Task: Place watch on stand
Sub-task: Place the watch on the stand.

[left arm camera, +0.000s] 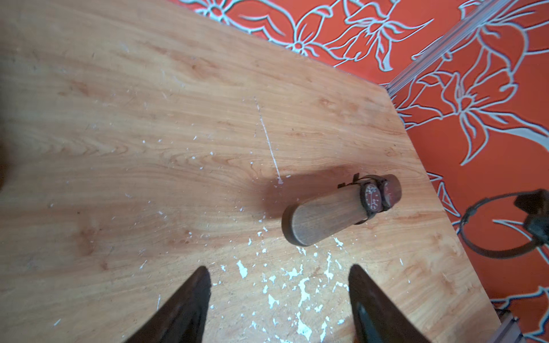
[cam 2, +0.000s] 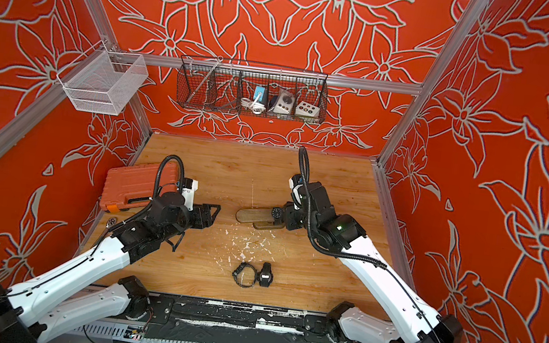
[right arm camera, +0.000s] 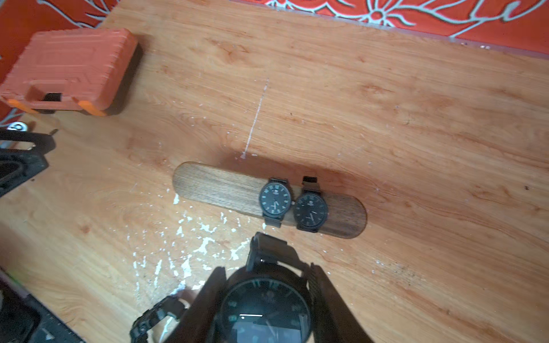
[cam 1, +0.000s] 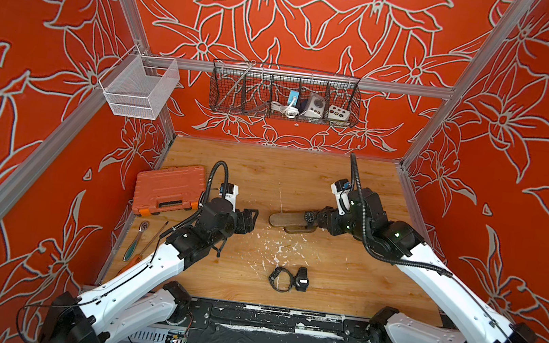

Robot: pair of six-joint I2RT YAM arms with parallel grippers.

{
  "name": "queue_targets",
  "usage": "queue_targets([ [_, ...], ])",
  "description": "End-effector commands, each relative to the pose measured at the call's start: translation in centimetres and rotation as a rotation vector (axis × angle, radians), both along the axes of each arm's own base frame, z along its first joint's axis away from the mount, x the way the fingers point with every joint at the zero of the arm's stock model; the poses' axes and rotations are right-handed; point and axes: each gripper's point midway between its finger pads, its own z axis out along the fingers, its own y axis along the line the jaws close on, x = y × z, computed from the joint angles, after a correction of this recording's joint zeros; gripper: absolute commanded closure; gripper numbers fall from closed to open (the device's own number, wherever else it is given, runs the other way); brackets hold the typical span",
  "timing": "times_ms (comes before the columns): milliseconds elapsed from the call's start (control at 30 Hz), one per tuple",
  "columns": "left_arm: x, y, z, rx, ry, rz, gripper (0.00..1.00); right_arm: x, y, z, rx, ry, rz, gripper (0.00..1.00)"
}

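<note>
Your right end effector is clamped on a blurry, seemingly black watch near the stand. Your left end effector is apart, empty

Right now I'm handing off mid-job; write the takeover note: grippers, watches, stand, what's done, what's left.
Left gripper: open, empty, facing the bare end of the stand.
Right gripper: shut on the held watch, clear of the stand.
Done: first watch and second watch strapped round the stand, side by side, toward its darker end.
To do: seat the held watch on the bare stretch; bracelet watch and strap watch lie on the table near the front edge, likely next.
</note>
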Motion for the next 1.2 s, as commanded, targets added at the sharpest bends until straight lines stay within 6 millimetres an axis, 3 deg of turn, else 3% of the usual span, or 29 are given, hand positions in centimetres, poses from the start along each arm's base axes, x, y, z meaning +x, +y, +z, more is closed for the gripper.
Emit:
queue_targets([
  [0,0.8,-1.2,-1.1,-0.044,0.081,-0.021,0.27,1.5,-1.6,0.4,-0.037,-0.008,-0.027,0.63],
  [167,1.5,-3.3,-2.8,-0.072,0.166,-0.087,0.27,3.8,-4.7,-1.7,-0.060,0.034,-0.130,0.63],
  [533,2.8,-5.8,-4.9,-0.101,0.267,-0.153,0.26,6.7,-8.6,-5.5,-0.072,0.125,-0.237,0.63],
  [667,3.1,-6.3,-5.6,-0.105,0.297,-0.158,0.26,7.5,-9.0,-7.2,-0.087,0.159,-0.254,0.63],
  [933,3.4,-6.9,-6.8,-0.107,0.336,-0.173,0.38,8.6,-8.4,-9.9,-0.097,0.215,-0.229,0.63],
  [1167,3.8,-7.3,-7.5,-0.105,0.355,-0.180,0.44,8.2,-7.8,-10.7,-0.086,0.245,-0.204,0.63],
])
